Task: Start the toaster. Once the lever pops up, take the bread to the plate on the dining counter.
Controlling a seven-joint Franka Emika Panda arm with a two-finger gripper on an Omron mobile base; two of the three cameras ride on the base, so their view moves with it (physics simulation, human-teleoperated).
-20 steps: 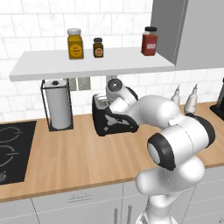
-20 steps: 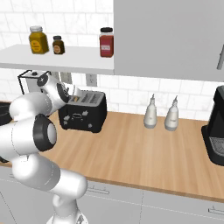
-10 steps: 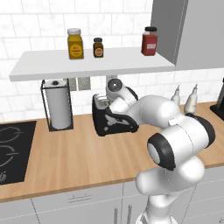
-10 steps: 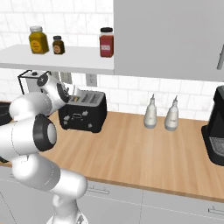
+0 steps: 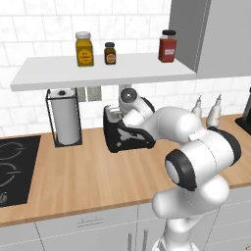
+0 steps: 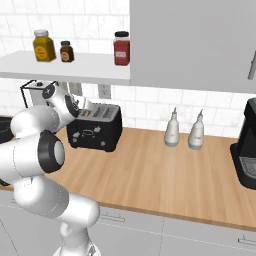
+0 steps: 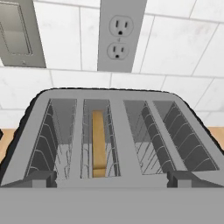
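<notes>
The black toaster (image 5: pixel 125 138) (image 6: pixel 95 131) stands on the wood worktop against the tiled wall. In the hand view I look down on its silver-grey top (image 7: pixel 118 135) with several slots. The tan bread (image 7: pixel 99 142) stands on edge, sunk in the second slot from the left. My gripper (image 7: pixel 112 179) hovers just above the toaster's near edge, open, with its two dark fingertips (image 7: pixel 40 178) set wide apart and nothing between them. From the base views the hand (image 5: pixel 119 115) (image 6: pixel 80 107) is over the toaster's top, partly hidden by the arm.
A paper towel holder (image 5: pixel 63 120) stands left of the toaster and a black hob (image 5: pixel 12 166) lies further left. Two white bottles (image 6: pixel 172 129) and a black coffee machine (image 6: pixel 246 150) are to the right. A shelf (image 5: pixel 103 71) with jars hangs overhead. A wall outlet (image 7: pixel 117 37) is behind the toaster.
</notes>
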